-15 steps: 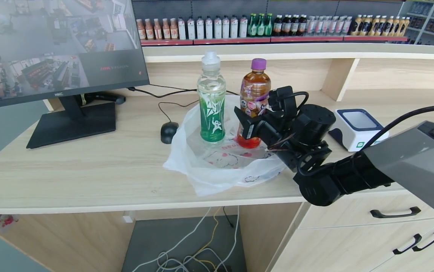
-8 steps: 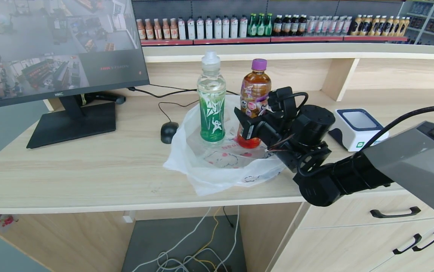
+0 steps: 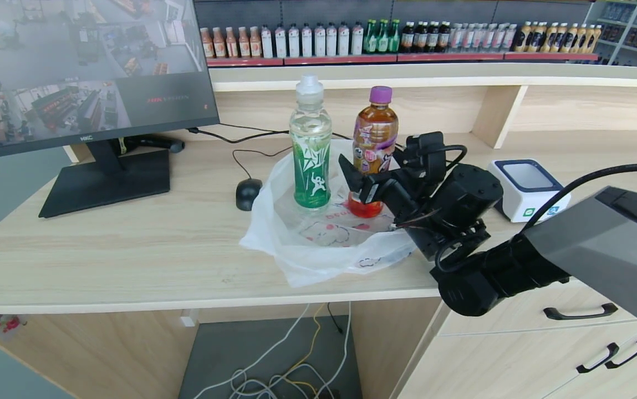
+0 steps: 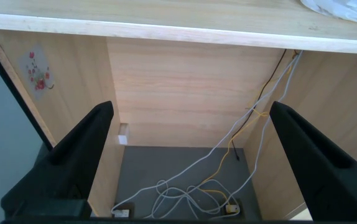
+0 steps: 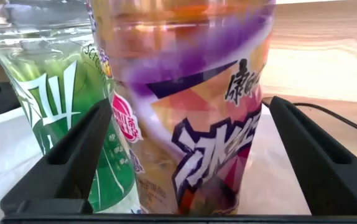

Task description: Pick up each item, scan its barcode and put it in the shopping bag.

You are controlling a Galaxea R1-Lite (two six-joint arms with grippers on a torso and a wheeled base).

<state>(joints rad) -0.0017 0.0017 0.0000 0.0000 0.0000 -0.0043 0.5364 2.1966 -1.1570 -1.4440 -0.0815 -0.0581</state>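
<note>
Tea bottle (image 3: 374, 149) stood upright on shopping bag (image 3: 318, 249), beside green bottle (image 3: 310, 160) | right gripper (image 5: 191, 124) fingers released, spread either side of it | left gripper (image 4: 191, 115) fingers released, below tabletop (image 3: 130, 244)

Monitor (image 3: 74, 66): you see a red logo and white bezel lettering, left of the shopping bag (image 3: 296, 260).
Tea bottle (image 5: 197, 143): large label characters, at the bag.

Green-labelled bottle (image 3: 310, 155) and purple-capped tea bottle (image 3: 375, 136) stand upright on the white shopping bag (image 3: 307, 261).
</note>
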